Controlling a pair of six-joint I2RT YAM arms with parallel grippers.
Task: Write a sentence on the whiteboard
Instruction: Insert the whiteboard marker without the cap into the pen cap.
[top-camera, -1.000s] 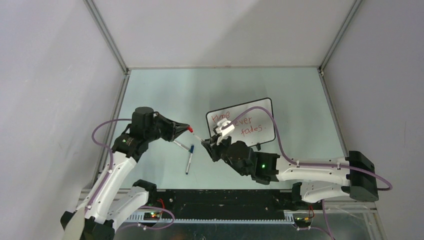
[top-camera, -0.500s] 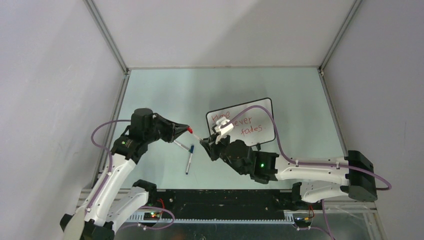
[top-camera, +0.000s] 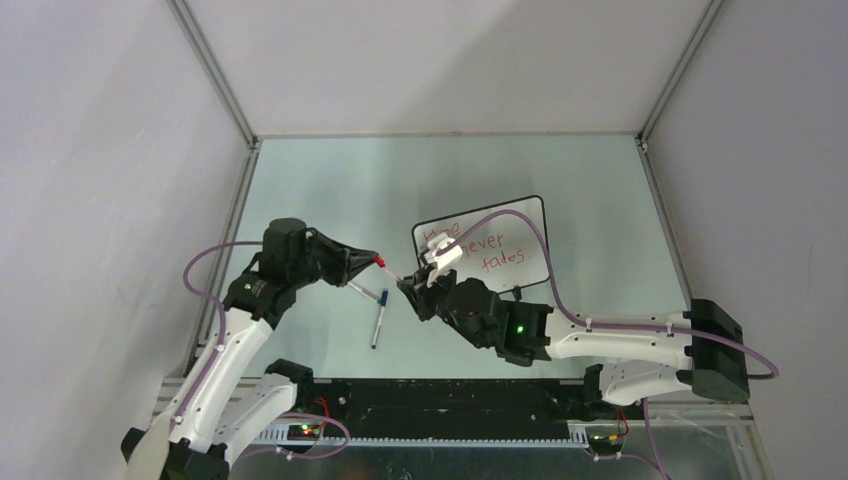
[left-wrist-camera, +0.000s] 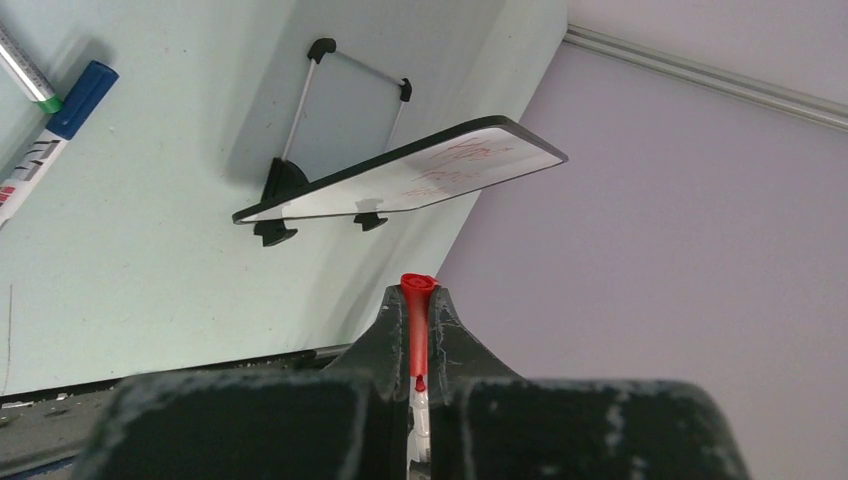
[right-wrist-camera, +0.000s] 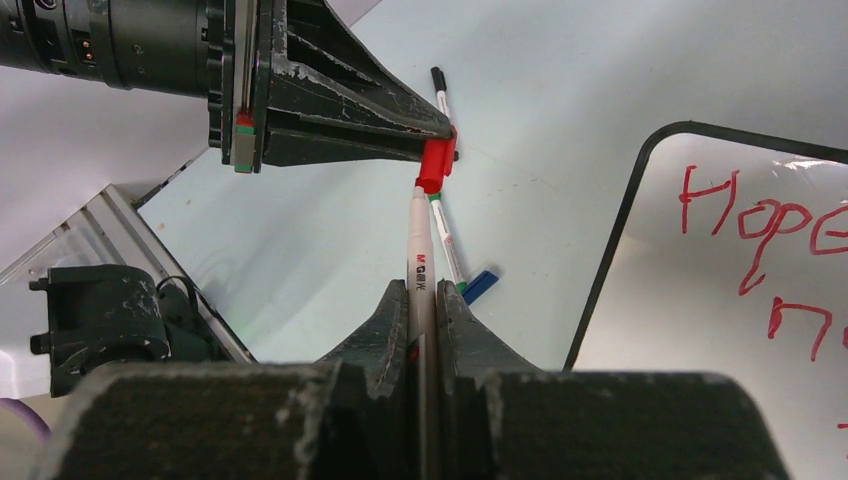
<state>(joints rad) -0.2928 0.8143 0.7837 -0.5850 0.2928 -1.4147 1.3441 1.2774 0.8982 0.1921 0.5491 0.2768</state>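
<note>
The whiteboard (top-camera: 530, 225) stands right of centre, propped on its feet, and carries the sentence (top-camera: 495, 252) in red marker. In the left wrist view the whiteboard (left-wrist-camera: 400, 185) shows almost edge-on. My left gripper (top-camera: 375, 258) is shut on a red marker cap (left-wrist-camera: 417, 320). My right gripper (top-camera: 408, 287) is shut on the white marker (right-wrist-camera: 420, 270), in front of the board's left edge. The marker's end meets the cap (right-wrist-camera: 437, 165); how far it sits inside is hidden. The right wrist view shows the whiteboard (right-wrist-camera: 720, 330) and part of the sentence (right-wrist-camera: 760, 215).
Three loose markers lie on the table below the grippers: a blue-capped marker (top-camera: 379, 318), a black-capped one and a thin one with a green band (top-camera: 365, 290). Grey enclosure walls stand at the left, right and back. The arm bases sit along the near edge.
The right arm has edged slightly left, bringing the marker closer to the cap. The left arm, the board and the loose markers have stayed put.
</note>
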